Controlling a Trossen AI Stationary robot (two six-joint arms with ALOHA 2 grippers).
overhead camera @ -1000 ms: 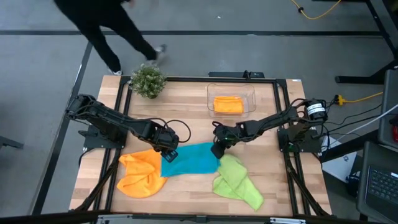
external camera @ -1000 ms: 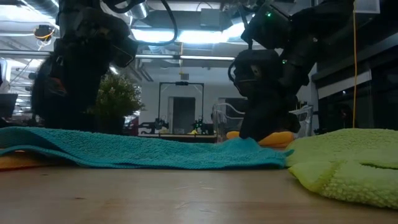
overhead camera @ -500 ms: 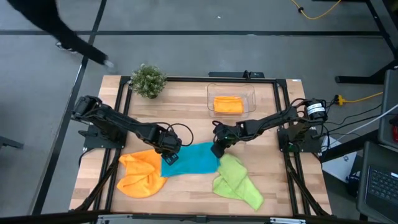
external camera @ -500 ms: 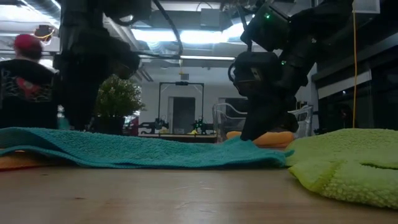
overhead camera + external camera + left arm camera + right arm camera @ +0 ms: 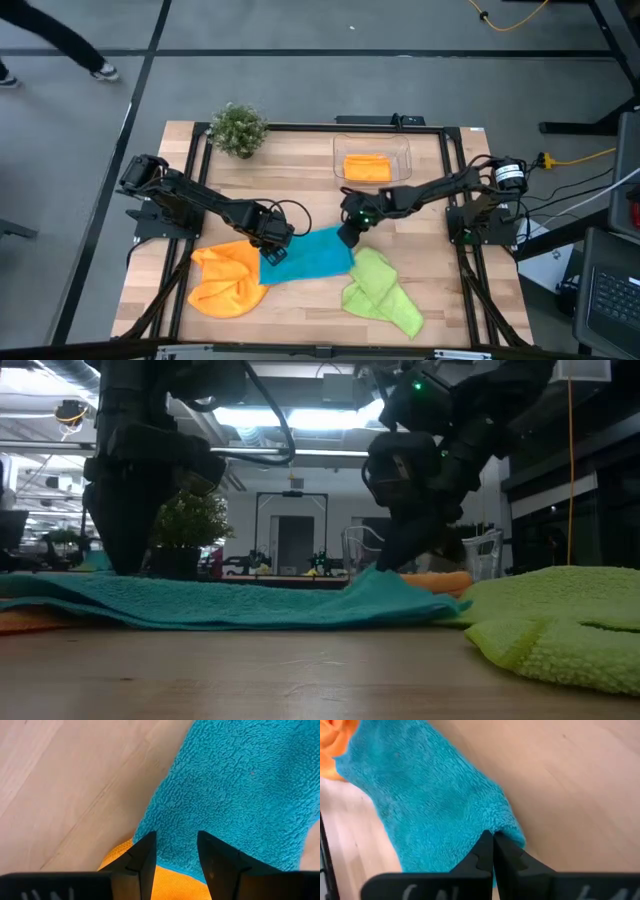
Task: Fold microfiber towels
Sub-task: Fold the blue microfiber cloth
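A teal towel [image 5: 305, 257] lies flat mid-table, its left end over an orange towel [image 5: 228, 280] and its right edge beside a lime green towel [image 5: 380, 290]. My right gripper [image 5: 347, 237] is shut on the teal towel's far right corner. Over the towel's far left corner [image 5: 165, 815], where the orange towel [image 5: 175, 882] shows beneath, my left gripper [image 5: 175, 845] points down with its fingers open. A second orange towel [image 5: 367, 167] lies folded in the clear tub. My right gripper pinches the teal towel's far right corner [image 5: 495, 827] between its two fingers, slanting down from the table's right side. That corner stands up in a small peak [image 5: 372, 575]; the remainder of the towel lies on the table. My left gripper: I cannot tell whether its fingertips touch the teal towel.
A clear plastic tub [image 5: 372, 150] stands at the far middle and a small potted plant [image 5: 238, 130] at the far left. Bare wood shows between the tub and the towels. A person's foot [image 5: 105, 72] is on the floor beyond the table.
My left gripper has come down toward the teal towel's far left corner. My right gripper has drawn a little up and toward the far edge, and the towel's far right corner has risen into a small peak with it. The person has walked off to the left.
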